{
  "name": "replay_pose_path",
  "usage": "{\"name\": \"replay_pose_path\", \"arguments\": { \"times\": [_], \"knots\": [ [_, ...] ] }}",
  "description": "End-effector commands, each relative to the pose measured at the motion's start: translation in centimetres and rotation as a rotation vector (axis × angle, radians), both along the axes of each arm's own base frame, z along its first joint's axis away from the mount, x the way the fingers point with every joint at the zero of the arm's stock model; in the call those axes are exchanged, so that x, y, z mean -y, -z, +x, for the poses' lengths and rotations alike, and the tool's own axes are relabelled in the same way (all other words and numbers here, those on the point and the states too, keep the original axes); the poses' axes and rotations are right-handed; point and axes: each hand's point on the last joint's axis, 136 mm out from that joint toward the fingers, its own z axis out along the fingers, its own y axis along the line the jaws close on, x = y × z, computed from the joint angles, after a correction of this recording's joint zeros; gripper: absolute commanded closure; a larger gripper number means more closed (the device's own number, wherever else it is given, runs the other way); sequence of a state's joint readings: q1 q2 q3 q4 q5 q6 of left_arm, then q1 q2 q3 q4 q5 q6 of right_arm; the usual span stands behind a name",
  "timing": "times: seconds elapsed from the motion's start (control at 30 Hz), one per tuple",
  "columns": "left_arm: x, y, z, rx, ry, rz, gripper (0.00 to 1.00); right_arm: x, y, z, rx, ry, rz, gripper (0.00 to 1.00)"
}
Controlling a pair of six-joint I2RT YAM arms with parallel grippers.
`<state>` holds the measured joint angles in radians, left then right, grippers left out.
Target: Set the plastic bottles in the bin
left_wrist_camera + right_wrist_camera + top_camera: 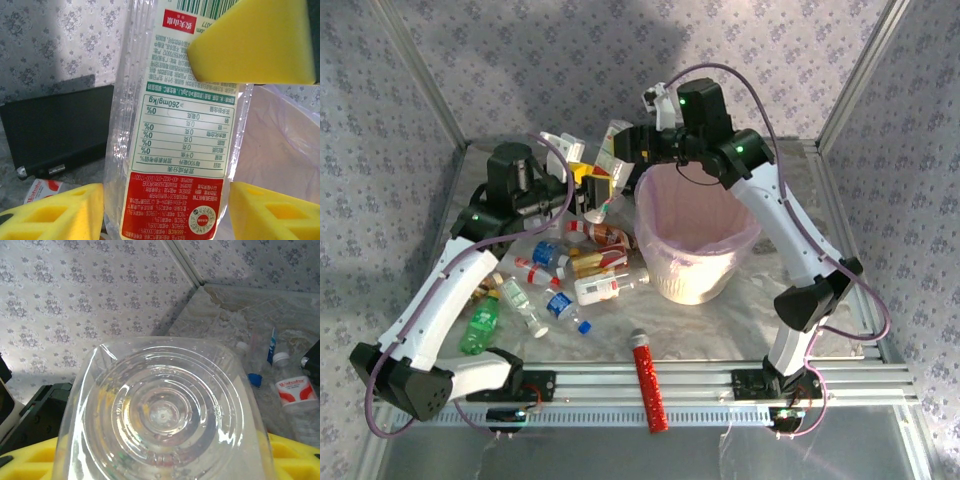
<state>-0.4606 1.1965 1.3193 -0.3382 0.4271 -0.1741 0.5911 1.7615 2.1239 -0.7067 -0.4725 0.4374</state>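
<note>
Left wrist view: a clear bottle with a red-and-white label stands between the left hand's yellow pads, which lie against both its sides, while a pad of the right hand bears on it higher up. Right wrist view looks onto the bottle's round base, clasped between that hand's fingers. Both hands appear clenched on the one bottle, held in the air over the far half of the table, just left of the bin's rim. A handover seems the step in hand. Done well, the left hand lets go only once the right grip is sure, then backs straight off. The right hand then carries the bottle across the rim and drops it inside. More bottles lie toward the table's left edge.
</note>
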Motion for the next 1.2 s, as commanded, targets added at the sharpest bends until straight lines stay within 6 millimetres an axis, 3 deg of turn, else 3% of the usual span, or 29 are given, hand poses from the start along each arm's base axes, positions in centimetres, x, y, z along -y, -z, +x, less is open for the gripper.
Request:
{"name": "replay_pose_path", "arguments": {
  "times": [0.0, 0.1, 0.2, 0.33, 0.5, 0.67, 0.77, 0.9, 1.17],
  "knots": [
    [0.1, -1.6, -0.5, 0.048, 0.011, -0.038, 0.34, 0.3, -2.0, -0.2, 0.047, -0.015, 0.032, 0.41],
    [-0.3, -1.9, -0.4, 0.053, -0.015, -0.041, 0.18, 0.3, -2.8, 0.0, 0.071, -0.01, 0.04, 0.41],
    [-0.8, -2.3, -1.1, 0.063, -0.025, -0.045, 0.02, 1.3, -5.0, 0.1, 0.136, 0.014, 0.05, 0.41],
    [-2.4, -1.7, -2.2, 0.024, -0.086, -0.025, 0.0, 4.1, -9.0, 0.5, 0.217, 0.082, 0.086, 0.41],
    [-6.0, 2.5, -2.6, -0.107, -0.252, 0.065, 0.0, 9.2, -11.8, 0.3, 0.27, 0.171, 0.088, 0.41],
    [-10.3, 8.3, -0.9, -0.304, -0.444, 0.089, 0.0, 14.4, -12.9, -1.3, 0.308, 0.268, 0.071, 0.45],
    [-12.6, 11.6, 0.4, -0.38, -0.546, 0.11, 0.0, 16.7, -12.2, -2.3, 0.282, 0.301, 0.038, 0.45],
    [-14.8, 16.1, 2.3, -0.449, -0.643, 0.208, 0.0, 18.6, -9.7, -3.9, 0.248, 0.326, -0.05, 0.45],
    [-14.6, 21.9, 5.1, -0.537, -0.622, 0.322, 0.04, 20.2, -1.9, -5.3, 0.154, 0.36, -0.256, 0.49]
  ]
}}
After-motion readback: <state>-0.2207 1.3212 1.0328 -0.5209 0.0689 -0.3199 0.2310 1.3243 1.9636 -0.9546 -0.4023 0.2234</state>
